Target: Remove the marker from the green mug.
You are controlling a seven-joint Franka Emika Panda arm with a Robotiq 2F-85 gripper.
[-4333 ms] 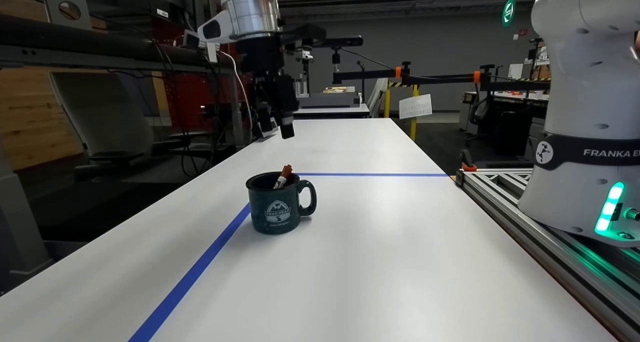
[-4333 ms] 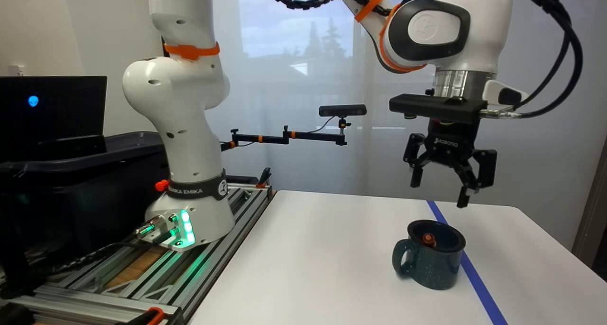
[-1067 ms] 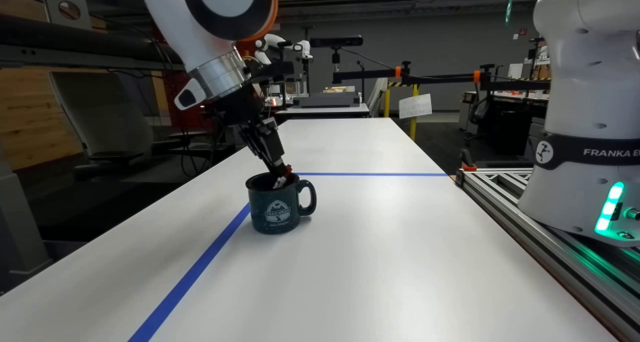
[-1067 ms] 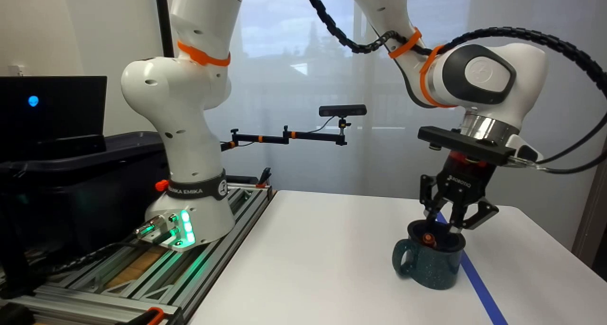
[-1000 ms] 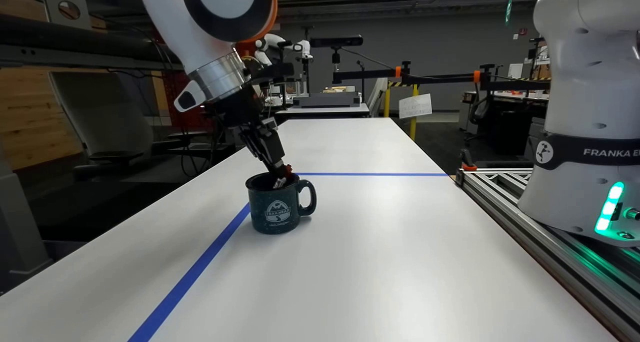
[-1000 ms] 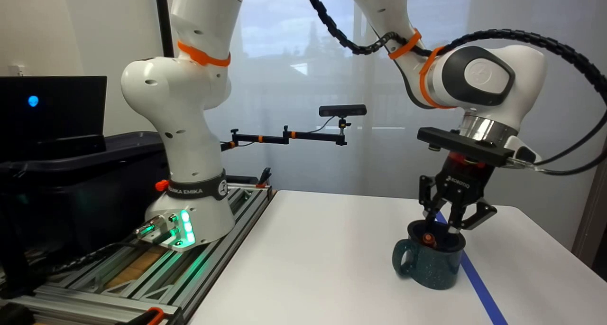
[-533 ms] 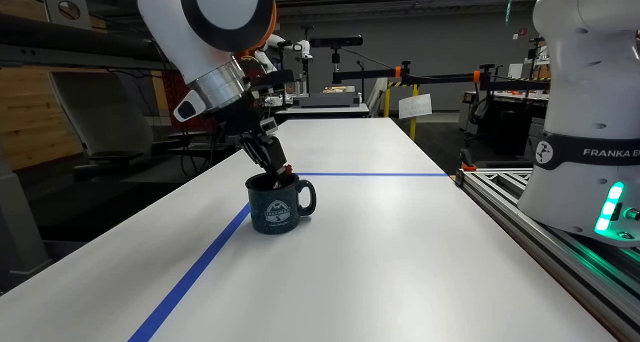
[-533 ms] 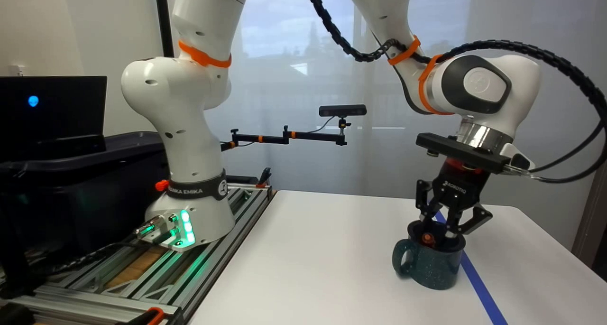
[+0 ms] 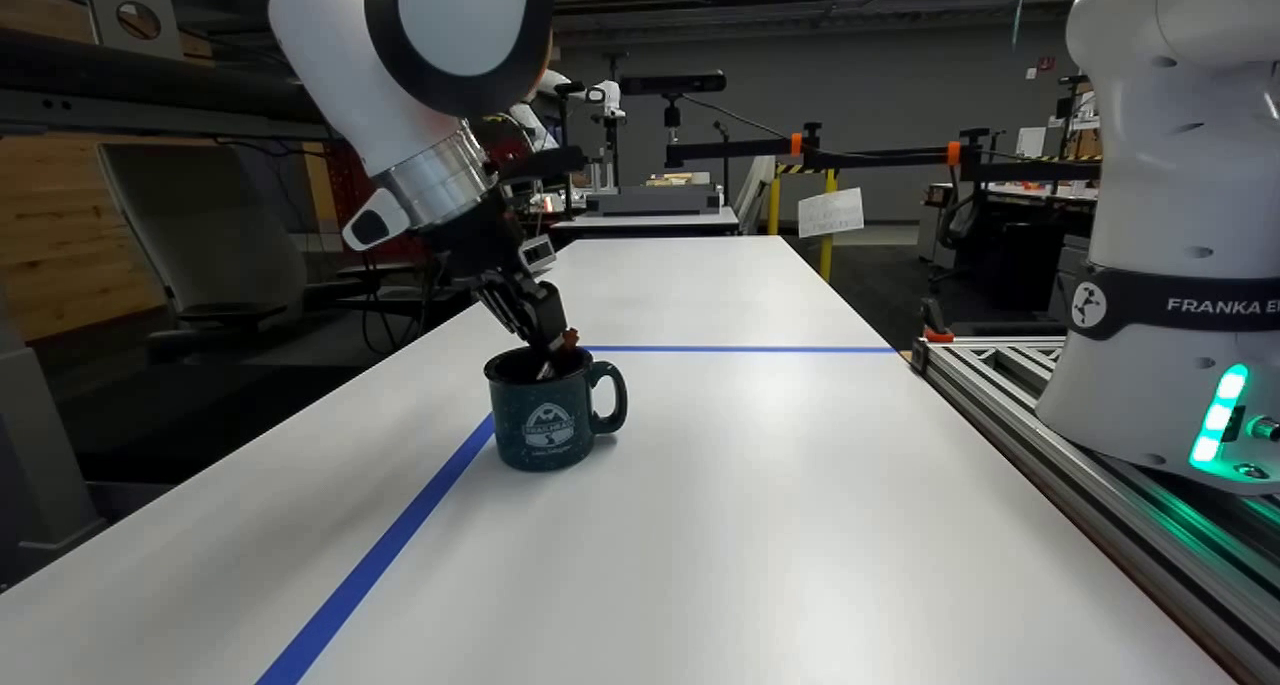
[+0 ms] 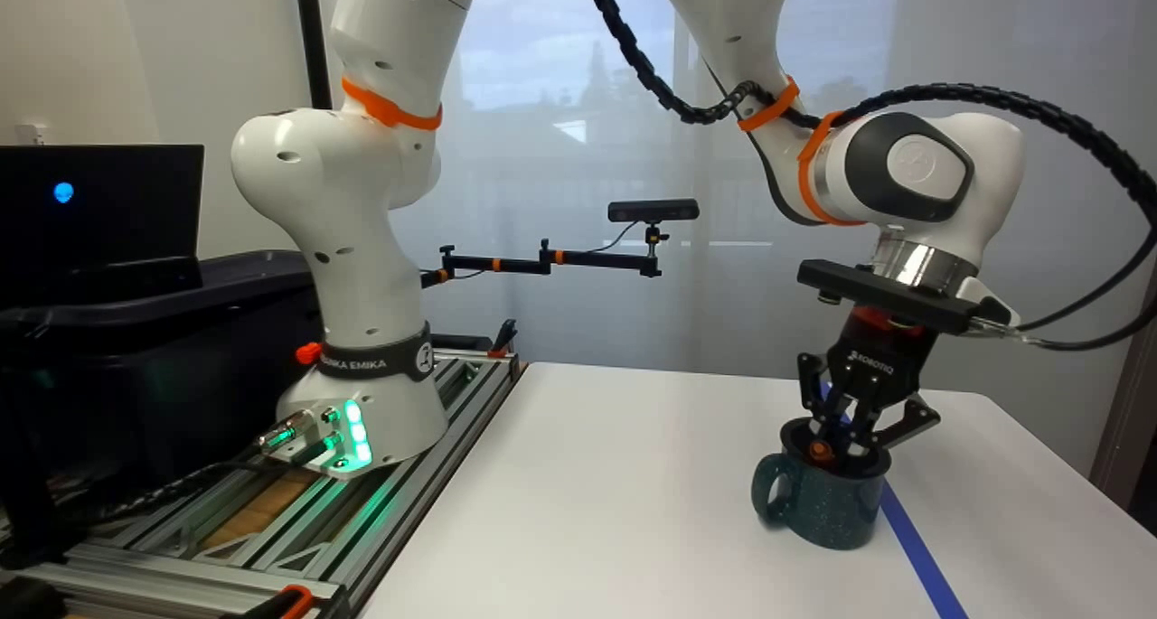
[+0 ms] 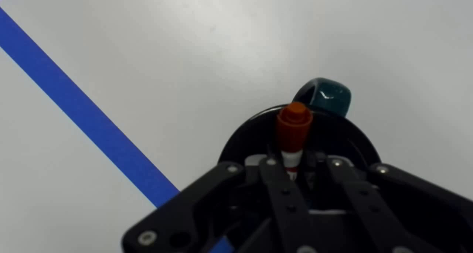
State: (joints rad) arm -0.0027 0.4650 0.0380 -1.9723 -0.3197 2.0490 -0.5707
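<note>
The dark green mug point(image 9: 545, 420) stands upright on the white table, its handle point(image 10: 770, 491) pointing toward the robot base. Inside it leans the marker point(image 11: 293, 134), with a red-orange cap, a white band and a body whose lower part is hidden. My gripper point(image 11: 293, 156) reaches down at a slant into the mug's mouth. In the wrist view its fingers stand close on both sides of the marker, just below the cap, and appear shut on it. The fingertips are mostly hidden by the mug rim in both exterior views, where the cap point(image 10: 821, 453) shows beside them.
Blue tape point(image 9: 400, 545) runs along the table and passes beside the mug, with a cross line point(image 9: 740, 349) farther off. The robot base point(image 10: 362, 411) stands on a metal frame at the table's edge. A camera on a boom point(image 10: 653, 211) hangs beyond.
From above the mug, my opened gripper has tilted and come down into it. Over the last half second the fingers closed around the marker, and the mug and marker shifted slightly.
</note>
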